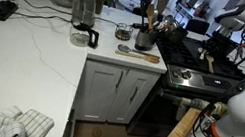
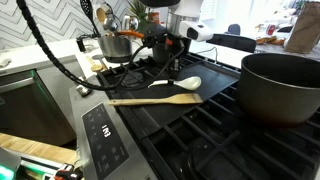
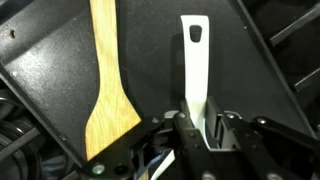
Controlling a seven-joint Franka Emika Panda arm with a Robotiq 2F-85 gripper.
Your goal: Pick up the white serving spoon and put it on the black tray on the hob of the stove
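Observation:
The white serving spoon lies along the black tray on the hob, with its holed handle end pointing away in the wrist view. My gripper is opening around the spoon's handle, a finger to each side; the bowl end is hidden under the fingers. In an exterior view the spoon rests low on the tray with the gripper just above it. The stove and its hob stand right of the white counter.
A wooden spatula lies on the tray beside the spoon, also seen in an exterior view. A large dark pot stands close on the grates. A steel stockpot stands behind. A glass jug and utensil crock stand on the counter.

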